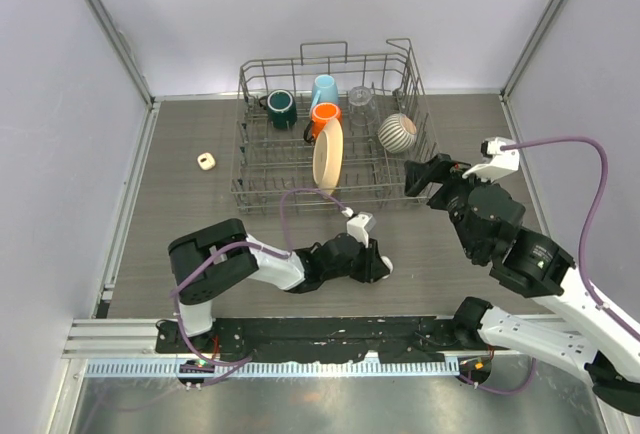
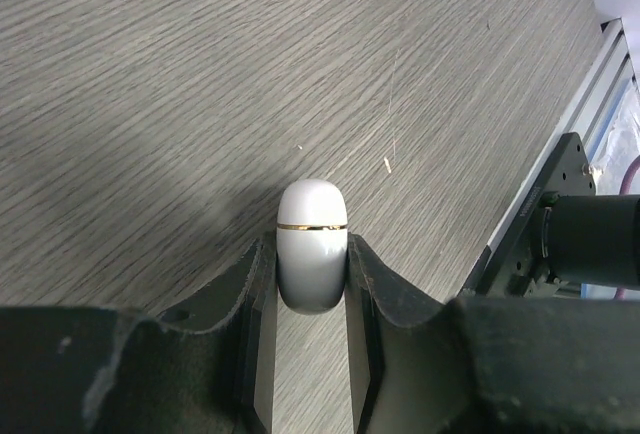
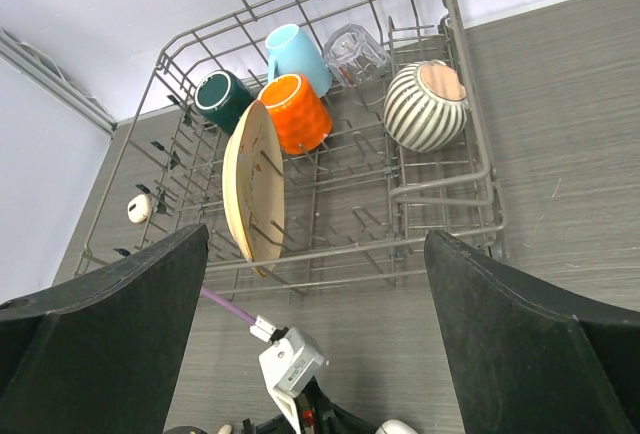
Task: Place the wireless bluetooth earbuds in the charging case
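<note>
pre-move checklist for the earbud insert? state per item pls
1. Left pincer shut on the white case: ok.
2. Case lid open to take earbuds: not ok, the gold seam looks closed.
3. Right pincer open, holding nothing: ok.
4. Location of earbuds: cannot tell, none clearly visible.
5. Small cream item on the table, apart from both arms: identity cannot tell.

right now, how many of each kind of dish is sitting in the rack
mugs: 3 (dark green mug, light blue mug, orange mug)
clear glass: 1
striped bowl: 1
cream plate: 1
total: 6
</note>
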`<state>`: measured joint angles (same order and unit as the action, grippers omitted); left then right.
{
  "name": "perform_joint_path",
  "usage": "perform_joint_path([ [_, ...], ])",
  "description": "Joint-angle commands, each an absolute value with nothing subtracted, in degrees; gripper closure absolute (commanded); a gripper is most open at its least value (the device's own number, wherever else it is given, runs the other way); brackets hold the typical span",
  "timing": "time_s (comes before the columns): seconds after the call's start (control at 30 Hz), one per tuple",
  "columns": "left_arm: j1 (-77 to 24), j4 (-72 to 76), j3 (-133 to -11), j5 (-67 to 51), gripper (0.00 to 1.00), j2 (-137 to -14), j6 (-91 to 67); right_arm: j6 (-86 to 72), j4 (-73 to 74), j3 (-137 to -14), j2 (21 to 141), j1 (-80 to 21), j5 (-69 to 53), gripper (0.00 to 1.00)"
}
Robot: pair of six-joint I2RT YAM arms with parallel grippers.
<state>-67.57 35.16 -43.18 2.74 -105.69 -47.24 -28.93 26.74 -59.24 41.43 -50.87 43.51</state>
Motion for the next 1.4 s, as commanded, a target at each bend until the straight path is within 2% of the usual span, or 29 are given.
perform_joint_path([
  [0.0, -68.0, 38.4, -44.0, 5.4, 0.78, -106.4, -49.3, -29.9, 26.9, -58.6, 40.1, -50.8, 45.5, 0.05],
  [0.07, -68.1, 38.6, -43.8, 5.3, 0.76, -106.3, -49.7, -30.2, 27.2, -58.5, 39.8, -50.8, 45.4, 0.05],
  [0.13, -68.3, 38.7, -43.7, 5.2, 0.65, -105.9, -49.7, -30.5, 27.2, -58.4, 39.6, -50.7, 45.2, 0.05],
  [0.23, -68.6, 37.7, -43.9, 4.8, 0.57, -105.5, -49.5, -31.5, 28.1, -58.7, 39.6, -50.7, 44.7, 0.05],
  [0.27, -68.6, 37.3, -43.9, 4.7, 0.51, -105.2, -49.4, -31.9, 28.4, -58.8, 39.3, -50.7, 44.2, 0.05],
  [0.37, -68.7, 35.8, -43.9, 5.2, 0.45, -104.6, -48.9, -34.2, 30.0, -59.1, 38.7, -50.7, 43.6, 0.05],
  [0.47, -68.8, 34.1, -42.9, 6.7, 0.43, -102.7, -48.4, -37.3, 31.4, -59.1, 37.3, -50.7, 43.4, 0.05],
  [0.53, -68.8, 32.5, -42.2, 8.1, 0.27, -100.4, -47.6, -39.2, 32.1, -59.1, 36.6, -50.7, 43.2, 0.05],
  [0.93, -69.0, 14.6, -43.4, 6.9, 0.24, -84.9, -39.3, -47.7, 39.9, -59.4, 37.3, -50.7, 43.6, 0.05],
  [1.2, -70.1, -1.9, -41.5, 8.6, 0.25, -57.9, -31.1, -51.7, 41.7, -59.2, 37.8, -50.7, 43.6, 0.05],
  [1.37, -70.2, -10.7, -42.7, 12.1, 0.19, -47.1, -27.6, -50.2, 41.4, -60.6, 40.5, -50.7, 43.2, 0.05],
])
